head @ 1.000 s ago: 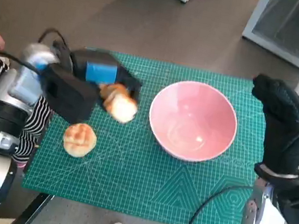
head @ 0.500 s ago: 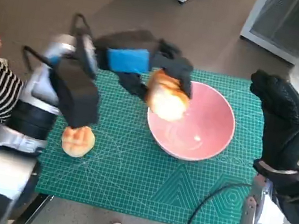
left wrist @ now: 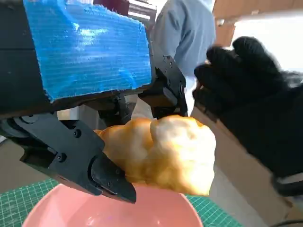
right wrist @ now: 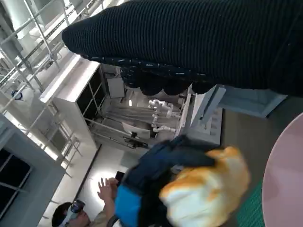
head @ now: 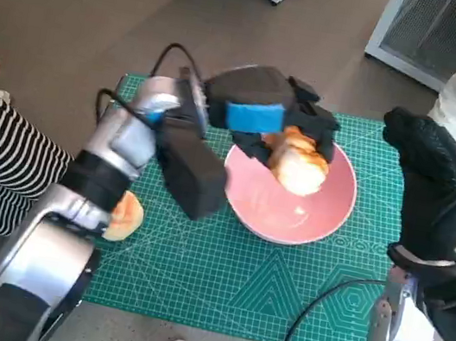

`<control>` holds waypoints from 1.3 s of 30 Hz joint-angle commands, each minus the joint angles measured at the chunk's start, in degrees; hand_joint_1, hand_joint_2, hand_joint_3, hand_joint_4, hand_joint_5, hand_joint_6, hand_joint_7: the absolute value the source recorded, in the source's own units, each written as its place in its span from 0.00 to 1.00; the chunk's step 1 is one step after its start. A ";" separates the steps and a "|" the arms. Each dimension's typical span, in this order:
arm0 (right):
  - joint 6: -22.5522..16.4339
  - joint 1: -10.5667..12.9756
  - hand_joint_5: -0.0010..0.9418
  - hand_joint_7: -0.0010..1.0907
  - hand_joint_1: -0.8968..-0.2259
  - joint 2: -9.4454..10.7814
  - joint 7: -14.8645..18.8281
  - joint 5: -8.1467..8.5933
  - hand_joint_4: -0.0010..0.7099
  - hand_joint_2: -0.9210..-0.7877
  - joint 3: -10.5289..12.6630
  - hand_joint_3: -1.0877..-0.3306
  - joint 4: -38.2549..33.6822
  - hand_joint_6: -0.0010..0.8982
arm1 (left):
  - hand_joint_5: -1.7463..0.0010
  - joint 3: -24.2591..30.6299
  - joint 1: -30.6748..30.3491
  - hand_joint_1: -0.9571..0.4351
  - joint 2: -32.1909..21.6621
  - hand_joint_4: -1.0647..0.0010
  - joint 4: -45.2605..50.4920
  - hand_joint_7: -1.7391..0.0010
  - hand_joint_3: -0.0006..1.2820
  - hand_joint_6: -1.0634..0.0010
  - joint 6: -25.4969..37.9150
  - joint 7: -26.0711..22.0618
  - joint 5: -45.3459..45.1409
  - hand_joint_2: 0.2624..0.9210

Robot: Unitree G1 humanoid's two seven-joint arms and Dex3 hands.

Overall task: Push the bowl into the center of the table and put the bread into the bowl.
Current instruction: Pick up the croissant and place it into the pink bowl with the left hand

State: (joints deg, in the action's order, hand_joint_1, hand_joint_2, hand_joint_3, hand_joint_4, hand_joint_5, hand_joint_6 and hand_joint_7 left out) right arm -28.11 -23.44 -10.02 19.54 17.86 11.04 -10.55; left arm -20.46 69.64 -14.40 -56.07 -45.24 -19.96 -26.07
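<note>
My left robot hand [head: 281, 127], clamped on a bread roll [head: 299, 165], has swung from the bowl's [head: 325, 217] rim to above its middle; release looks next. Right robot hand [head: 433, 200] hovers beside the bowl, fingers apart, empty. Second roll [head: 126, 217] waits well left of the bowl.

two bread rolls [head: 299, 167] [head: 125, 215], one pink bowl [head: 327, 209], one green mat [head: 219, 274].
</note>
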 commanded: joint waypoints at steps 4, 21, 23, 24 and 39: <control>0.98 2.32 0.00 0.41 0.34 -0.25 -0.35 0.03 0.17 0.00 0.56 0.54 1.00 0.08 | 0.36 -3.48 2.88 0.69 1.85 0.34 -6.29 0.33 0.04 0.39 1.01 2.31 -4.25 1.00; 1.79 3.29 0.00 0.41 0.32 0.22 -2.63 -0.74 0.16 0.00 0.55 0.54 2.90 0.07 | 0.99 -1.47 1.68 0.61 2.72 0.85 -9.22 0.94 0.01 0.71 9.94 -15.51 1.98 0.83; 1.91 3.30 0.00 0.41 0.32 0.33 -2.68 -0.64 0.16 0.00 0.41 0.54 3.06 0.07 | 0.99 -0.83 0.76 0.60 1.57 0.87 -7.65 0.95 0.01 0.72 10.09 -16.53 2.90 0.82; 1.98 3.32 0.00 0.41 0.32 0.39 -2.72 -0.61 0.16 0.00 0.32 0.54 3.17 0.07 | 1.00 -0.55 0.32 0.59 1.03 0.88 -6.90 0.96 0.01 0.73 10.07 -16.88 3.24 0.82; 1.86 4.04 0.00 0.41 0.32 1.11 -3.11 -0.79 0.16 0.00 -0.17 0.54 3.89 0.06 | 1.00 8.58 -13.25 0.53 -14.47 0.90 11.33 0.97 0.00 0.73 2.24 -23.20 16.08 0.79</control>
State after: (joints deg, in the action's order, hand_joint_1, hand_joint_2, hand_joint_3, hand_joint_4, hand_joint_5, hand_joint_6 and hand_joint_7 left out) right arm -26.70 -20.95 -9.43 16.83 17.70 11.05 -6.49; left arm -14.08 60.07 -25.06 -48.68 -41.86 -40.42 -13.71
